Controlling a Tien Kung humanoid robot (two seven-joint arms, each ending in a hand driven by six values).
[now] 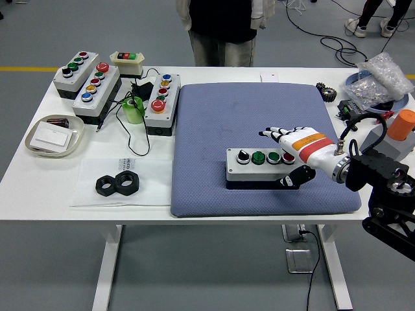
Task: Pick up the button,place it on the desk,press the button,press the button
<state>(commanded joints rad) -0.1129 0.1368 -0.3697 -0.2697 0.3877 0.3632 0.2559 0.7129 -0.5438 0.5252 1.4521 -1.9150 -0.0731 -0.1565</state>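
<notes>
Now my right hand is at the right end of the button box, which lies on the blue-grey mat toward the middle of its near part. Fingers are stretched flat over the far side of the box top, thumb hooked down toward the near front face, but the hand is open above the box and does not hold it. The box looks set down flat on the mat, so the placing step seems done and the pressing is what is left. Key relation: the box runs left to right, long axis across my view, and every cap lies to the left of my palm, the red one right by it, then two green ones, then the black knob farthest out. My right hand is the only one near; my left arm is out of sight. The box is a hard grey shell with a dark base, square-edged, with glossy round caps on top. Underneath, the mat is soft and dimpled, probably grippy enough to keep the box from sliding when I push down.
</notes>
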